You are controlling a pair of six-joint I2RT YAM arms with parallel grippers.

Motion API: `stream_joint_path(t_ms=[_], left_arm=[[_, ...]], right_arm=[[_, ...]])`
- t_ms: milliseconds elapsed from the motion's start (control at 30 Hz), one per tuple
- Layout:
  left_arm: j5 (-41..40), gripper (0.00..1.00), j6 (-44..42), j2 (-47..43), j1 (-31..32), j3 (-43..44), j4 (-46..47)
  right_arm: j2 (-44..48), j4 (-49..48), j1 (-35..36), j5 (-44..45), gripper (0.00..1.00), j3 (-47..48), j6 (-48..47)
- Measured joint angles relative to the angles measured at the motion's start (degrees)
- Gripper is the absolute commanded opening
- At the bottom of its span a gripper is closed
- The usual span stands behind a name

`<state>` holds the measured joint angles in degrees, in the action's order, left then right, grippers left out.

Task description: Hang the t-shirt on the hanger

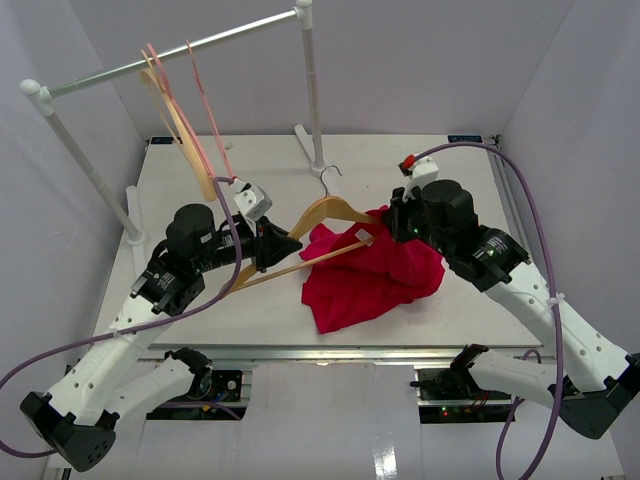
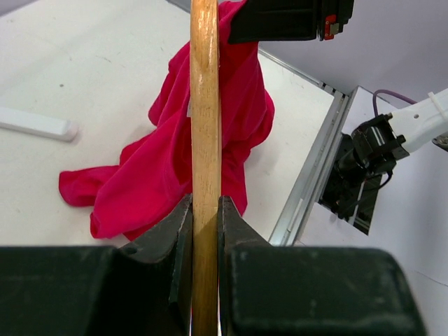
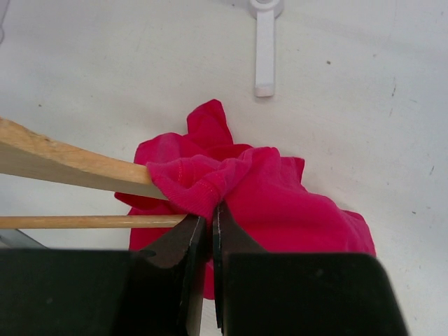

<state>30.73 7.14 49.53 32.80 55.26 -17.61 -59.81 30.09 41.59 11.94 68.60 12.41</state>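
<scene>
The red t-shirt (image 1: pixel 365 275) lies crumpled on the white table, right of centre. The light brown wooden hanger (image 1: pixel 318 216) is held over it, its silver hook pointing to the back. My left gripper (image 1: pixel 284 243) is shut on the hanger's wood (image 2: pixel 204 140), which stands between its fingers in the left wrist view. My right gripper (image 1: pixel 392 226) is shut on a fold of the t-shirt (image 3: pixel 280 203), pulled over the hanger's right arm end (image 3: pixel 70 164); the bottom bar (image 3: pixel 84 222) runs just below it. My right gripper (image 3: pixel 208 224) pinches the cloth tightly.
A white clothes rail (image 1: pixel 170 55) stands at the back left, its foot (image 1: pixel 318 150) on the table. Thin pink hangers (image 1: pixel 205 100) and a pale thick wooden hanger (image 1: pixel 185 135) hang from it. The rail's foot also shows in the right wrist view (image 3: pixel 264 49).
</scene>
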Motion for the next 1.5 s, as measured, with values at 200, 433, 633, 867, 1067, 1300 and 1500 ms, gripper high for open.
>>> stream_joint_path(t_ms=[200, 433, 633, 867, 1067, 1300, 1500], left_arm=[[1.4, 0.00, 0.3, -0.9, 0.0, -5.2, 7.9], [4.4, 0.00, 3.1, 0.8, 0.0, -10.5, 18.2], [3.5, 0.00, 4.7, 3.3, 0.4, -14.3, 25.1], [0.8, 0.00, 5.4, 4.2, 2.7, -18.3, 32.9], [-0.2, 0.00, 6.0, 5.6, 4.2, -23.4, 43.7], [-0.1, 0.00, 8.0, 8.3, 4.5, -29.6, 55.3], [0.4, 0.00, 10.0, 8.8, 4.5, -32.5, 61.6]], right_arm=[[-3.9, 0.6, 0.0, -2.9, 0.08, 5.6, -1.3], [-4.8, 0.4, 0.0, -6.0, 0.08, 6.7, -1.4], [-4.4, -1.0, 0.0, -10.6, 0.08, 6.7, 0.3], [-3.5, -3.8, 0.8, -13.8, 0.08, 6.5, 2.3], [-2.7, -7.1, 2.4, -14.2, 0.09, 4.8, 2.6], [-2.4, -10.4, 5.3, -14.5, 0.39, 0.1, 2.8], [-0.9, -10.6, 6.5, -14.9, 0.46, -1.0, 2.4]])
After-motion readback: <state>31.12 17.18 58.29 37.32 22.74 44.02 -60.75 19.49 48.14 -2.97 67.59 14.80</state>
